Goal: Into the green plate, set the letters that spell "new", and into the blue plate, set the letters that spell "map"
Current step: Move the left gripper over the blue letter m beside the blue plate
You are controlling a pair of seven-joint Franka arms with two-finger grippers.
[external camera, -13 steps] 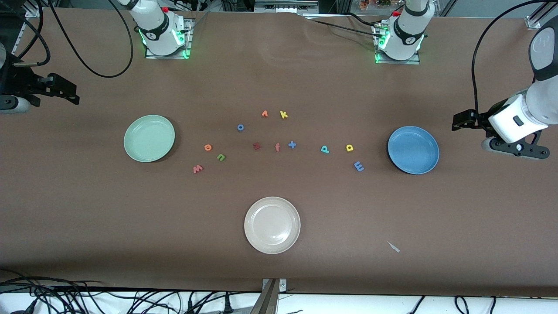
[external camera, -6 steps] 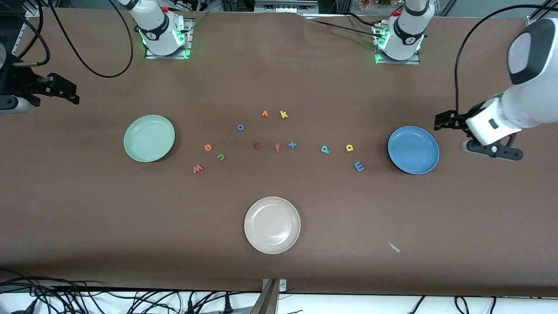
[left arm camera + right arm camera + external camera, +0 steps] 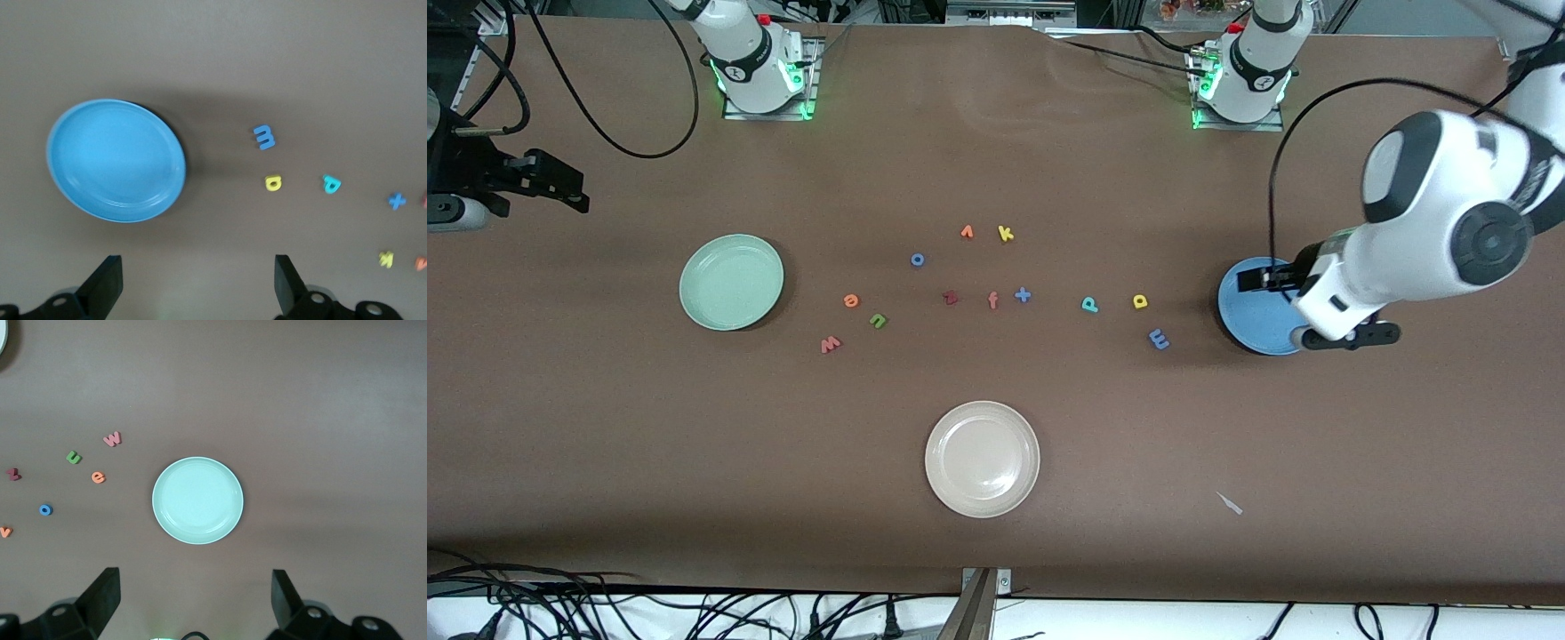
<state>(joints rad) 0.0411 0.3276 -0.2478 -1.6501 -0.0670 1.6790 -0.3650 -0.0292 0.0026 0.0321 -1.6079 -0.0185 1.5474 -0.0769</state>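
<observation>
The green plate lies toward the right arm's end, with the orange e, green n and salmon w on the table beside it. The blue plate lies toward the left arm's end, with the yellow a, teal p and blue m beside it. My left gripper hangs open and empty high by the blue plate. My right gripper waits open and empty, high up by the green plate.
A cream plate sits nearest the front camera. Mid-table lie a blue o, dark red z, pink f, blue plus, yellow k and another orange letter. A small scrap lies nearer the front edge.
My left arm has swung in from its end of the table to above the blue plate and now covers part of it. The right arm and the letters have not moved.
</observation>
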